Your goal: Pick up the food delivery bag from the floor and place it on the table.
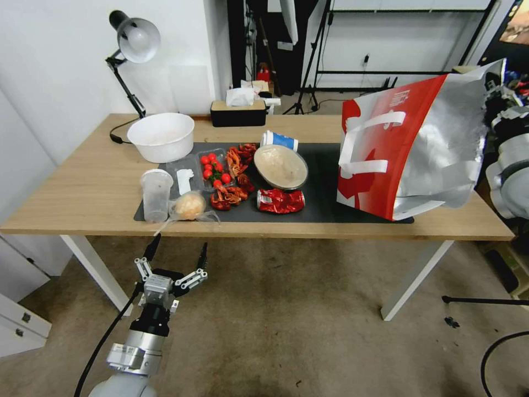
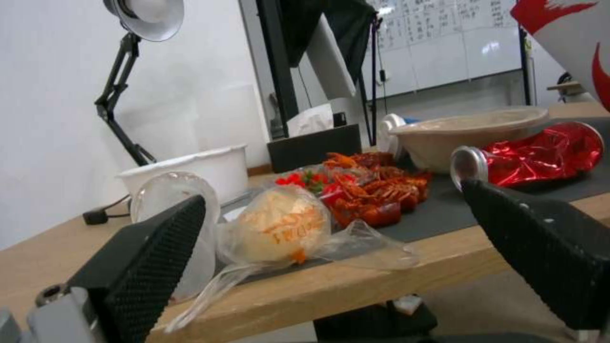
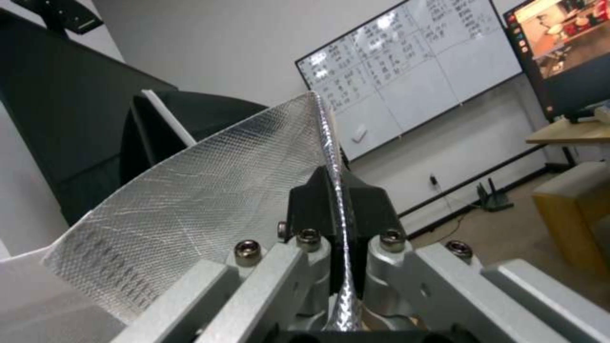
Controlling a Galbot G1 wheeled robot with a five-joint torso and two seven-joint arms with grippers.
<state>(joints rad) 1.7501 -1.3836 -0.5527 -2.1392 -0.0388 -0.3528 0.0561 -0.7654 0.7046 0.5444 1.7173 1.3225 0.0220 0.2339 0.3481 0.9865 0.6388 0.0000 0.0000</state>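
The food delivery bag (image 1: 408,143), white and red with a silver foil lining, is held tipped over the right end of the table (image 1: 82,182). My right gripper (image 1: 492,82) is at the bag's top right corner. In the right wrist view it (image 3: 335,183) is shut on the foil rim (image 3: 209,190). My left gripper (image 1: 176,248) hangs open over the floor (image 1: 286,320), just below the table's front edge. From the left wrist its fingers (image 2: 152,252) frame the food, and a corner of the bag (image 2: 572,33) shows.
On the mat lie a crushed red can (image 1: 280,200), a beige bowl (image 1: 281,166), crayfish, tomatoes, a plastic cup (image 1: 156,194) and a wrapped bun (image 1: 190,205). A white bowl (image 1: 161,136), a lamp (image 1: 135,41) and a tissue box (image 1: 238,113) stand behind. A white cabinet (image 1: 22,320) is at the left.
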